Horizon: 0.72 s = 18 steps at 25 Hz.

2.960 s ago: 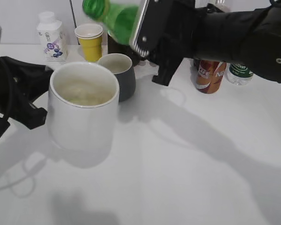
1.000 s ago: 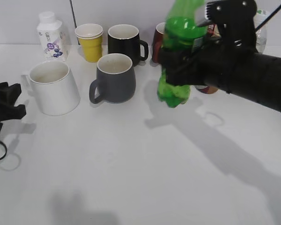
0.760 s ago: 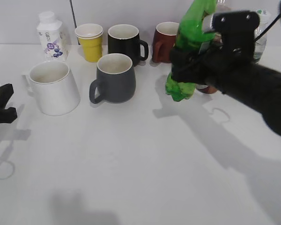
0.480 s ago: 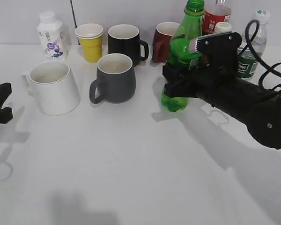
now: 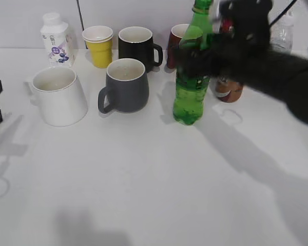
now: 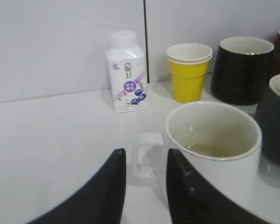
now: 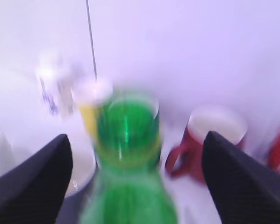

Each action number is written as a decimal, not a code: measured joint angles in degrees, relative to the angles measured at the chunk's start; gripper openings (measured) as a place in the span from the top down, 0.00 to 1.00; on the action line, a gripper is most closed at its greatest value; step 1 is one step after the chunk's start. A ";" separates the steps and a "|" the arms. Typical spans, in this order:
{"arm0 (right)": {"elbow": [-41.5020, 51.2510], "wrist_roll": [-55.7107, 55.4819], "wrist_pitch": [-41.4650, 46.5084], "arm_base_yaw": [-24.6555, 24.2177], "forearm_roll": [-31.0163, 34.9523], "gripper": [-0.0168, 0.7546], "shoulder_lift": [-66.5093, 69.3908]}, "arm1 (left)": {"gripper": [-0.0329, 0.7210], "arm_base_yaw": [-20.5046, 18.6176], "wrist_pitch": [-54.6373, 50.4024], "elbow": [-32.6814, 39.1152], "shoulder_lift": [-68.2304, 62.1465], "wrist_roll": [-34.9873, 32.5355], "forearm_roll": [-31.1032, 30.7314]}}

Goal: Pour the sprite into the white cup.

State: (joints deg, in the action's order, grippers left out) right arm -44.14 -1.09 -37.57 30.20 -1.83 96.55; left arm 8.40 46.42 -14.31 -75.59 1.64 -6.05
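Now sprite bottle (image 5: pixel 190 77) upright on worktop (image 5: pixel 154 195), down from tilt; right pincer (image 7: pixel 130 186) spread around it, letting go. White cup (image 5: pixel 58 95) holds liquid; left pincer (image 6: pixel 144 196) spread near handle. Pour looks done.

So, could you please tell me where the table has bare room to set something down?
The whole near half of the table, in front of the white cup, grey mug and sprite, is bare. The back row is crowded with cups, carton and bottles.

Exterior: slanted down from front; wrists: low, close, facing wall.
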 joint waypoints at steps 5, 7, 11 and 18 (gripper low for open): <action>-2.25 0.23 12.59 0.00 -0.05 0.13 -15.59 | 0.64 0.00 -28.74 -5.92 16.62 2.18 0.00; -2.31 0.30 19.96 0.00 -0.59 0.13 -22.24 | 0.63 0.00 -46.02 -11.45 24.64 2.51 0.05; -2.31 0.30 36.94 0.64 -2.45 0.13 -34.56 | 0.55 0.00 -68.56 -19.81 41.31 2.69 0.46; -1.91 0.41 69.67 1.57 -2.21 0.14 -53.21 | 0.31 0.00 -95.00 -20.86 64.30 2.83 2.27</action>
State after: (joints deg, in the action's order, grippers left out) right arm -46.06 -0.68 32.10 31.76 -4.04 43.34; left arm 8.40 -48.58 -35.17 -11.29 4.47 -3.79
